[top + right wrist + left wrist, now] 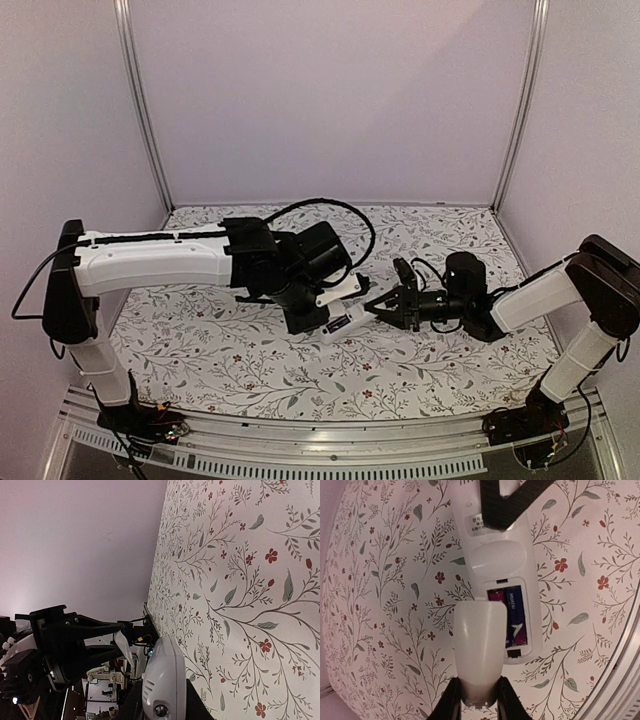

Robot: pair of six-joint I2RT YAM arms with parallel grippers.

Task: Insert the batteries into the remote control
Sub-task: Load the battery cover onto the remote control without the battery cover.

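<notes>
The white remote control (500, 560) lies back side up with its battery compartment uncovered. Two batteries (510, 616), dark blue and magenta, lie side by side in the compartment. My left gripper (479, 701) is shut on the white battery cover (479, 650), which it holds just over the compartment's left side. My right gripper (163, 707) is shut on the remote control's (164, 677) rounded end; one of its black fingers (512, 502) crosses the remote in the left wrist view. From above, both grippers meet at the remote (346, 322) in mid-table.
A floral cloth (250, 350) covers the table. Pale walls with metal corner posts (145, 110) close in the back and sides. A metal rail (300, 435) runs along the near edge by the arm bases.
</notes>
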